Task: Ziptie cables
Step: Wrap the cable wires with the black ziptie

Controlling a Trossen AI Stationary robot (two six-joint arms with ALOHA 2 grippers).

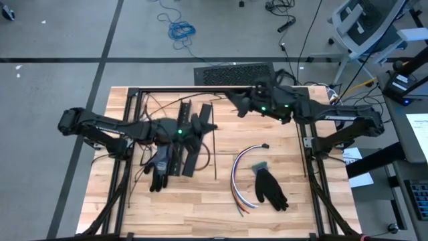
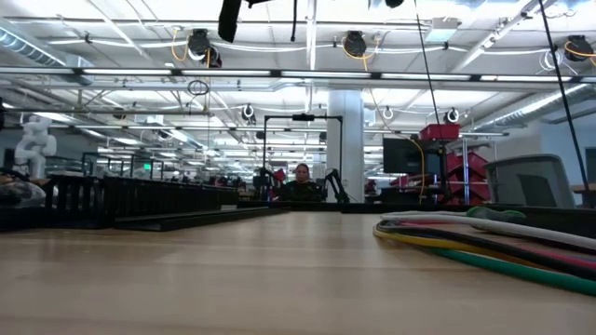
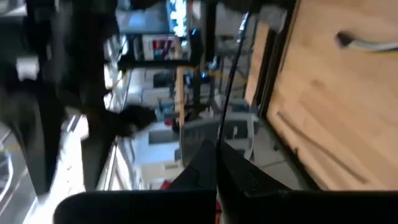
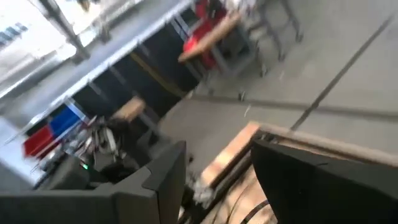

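Closest to the low camera lie the cables (image 2: 484, 244), a loose bundle of white, grey, orange, blue and green wires resting flat on the wooden tabletop (image 1: 281, 134). From above I see the same bundle (image 1: 242, 175) curved like an arc, and a dark glove (image 1: 269, 188) lies just beside it.

My right hand (image 1: 234, 100) is held near the back edge of the tabletop, well apart from the cables, which are in front of it toward the near edge. In the right wrist view its two dark fingers (image 4: 298, 180) stand spread, with a clear gap between them and nothing in that gap.

My left hand (image 1: 207, 125) is over the black slotted strips (image 1: 190, 137), on the other side of the tabletop from the cables. Its fingers (image 3: 205, 171) are pressed together, and a thin black strand is pinched between them. A second dark glove (image 1: 159, 167) lies just before this hand, partly on the strips. Some thin black strands (image 1: 215, 157) lie between the strips and the cables.

In the room behind, a person (image 2: 301, 182) sits far from the tabletop.
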